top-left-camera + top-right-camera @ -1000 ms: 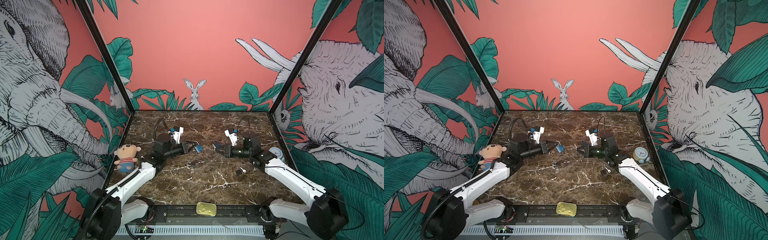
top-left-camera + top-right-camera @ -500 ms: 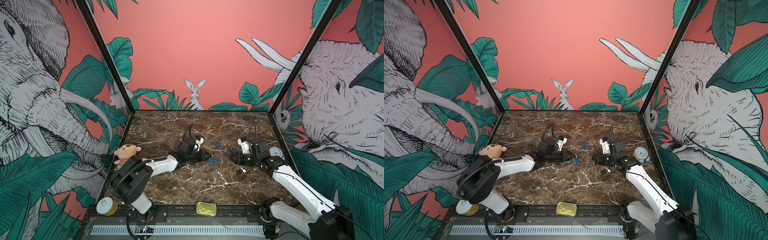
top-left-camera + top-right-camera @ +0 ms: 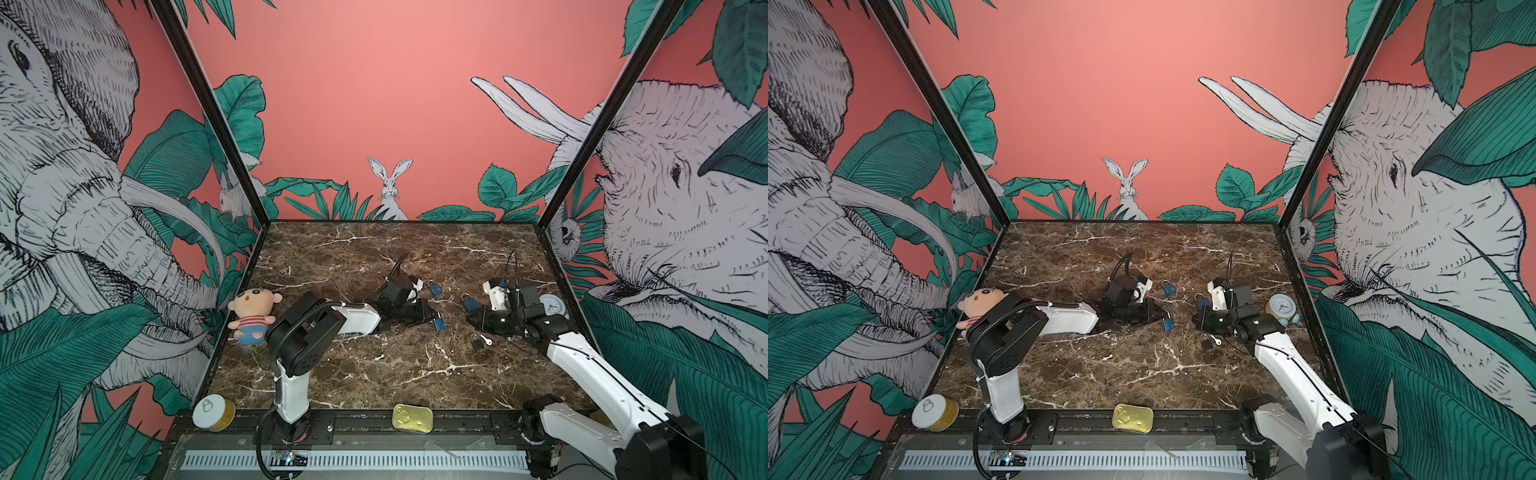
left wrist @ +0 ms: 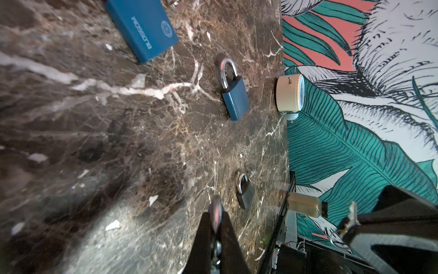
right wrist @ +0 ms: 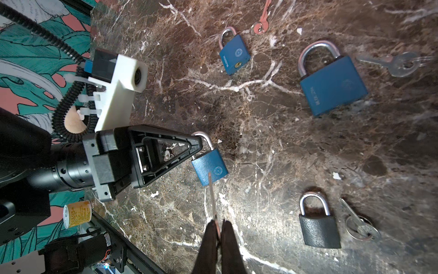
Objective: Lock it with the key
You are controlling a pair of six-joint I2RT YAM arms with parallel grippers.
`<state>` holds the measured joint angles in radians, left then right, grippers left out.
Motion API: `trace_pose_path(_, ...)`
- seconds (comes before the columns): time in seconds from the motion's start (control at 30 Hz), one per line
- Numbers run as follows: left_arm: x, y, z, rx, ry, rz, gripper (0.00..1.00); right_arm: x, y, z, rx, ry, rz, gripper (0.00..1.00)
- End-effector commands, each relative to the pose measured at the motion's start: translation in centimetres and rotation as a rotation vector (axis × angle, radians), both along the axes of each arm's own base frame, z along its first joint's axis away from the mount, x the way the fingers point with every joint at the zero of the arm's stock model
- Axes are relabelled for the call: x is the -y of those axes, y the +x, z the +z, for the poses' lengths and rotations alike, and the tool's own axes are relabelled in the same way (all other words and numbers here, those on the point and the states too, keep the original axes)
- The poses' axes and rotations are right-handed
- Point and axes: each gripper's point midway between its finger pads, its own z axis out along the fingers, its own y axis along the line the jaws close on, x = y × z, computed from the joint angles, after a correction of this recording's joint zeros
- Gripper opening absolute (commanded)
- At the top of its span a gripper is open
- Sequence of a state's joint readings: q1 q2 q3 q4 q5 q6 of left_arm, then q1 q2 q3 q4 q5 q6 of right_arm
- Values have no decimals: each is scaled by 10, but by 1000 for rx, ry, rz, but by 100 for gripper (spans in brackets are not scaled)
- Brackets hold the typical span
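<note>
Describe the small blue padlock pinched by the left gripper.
The small blue padlock has a textured blue-painted body with a round emblem and a silvery metal shackle. The left gripper is shut on the shackle, so the body sticks out tilted beyond its tips, over the marble table. The thin key in the shut right gripper reaches its body; whether it is in the keyhole cannot be told.

Cameras: four views of the marble tabletop (image 3: 374,365).
Seen from high above its front edge in both top views, facing the rear wall (image 3: 395,104); seen close by both wrist views, black padlock (image 4: 245,195) (image 5: 318,229) shared.
</note>
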<state>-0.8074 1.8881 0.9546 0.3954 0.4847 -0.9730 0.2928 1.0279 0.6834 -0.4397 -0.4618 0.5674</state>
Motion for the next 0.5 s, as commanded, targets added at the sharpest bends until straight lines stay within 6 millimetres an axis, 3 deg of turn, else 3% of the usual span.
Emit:
trace_pose_path(0.0, 11, 5, 12, 8, -35, 9, 0, -2, 4, 1, 10, 7, 17, 0)
trace_pose_path(0.47, 11, 8, -4, -29, 24, 15, 0, -4, 8, 2, 19, 18, 14, 0)
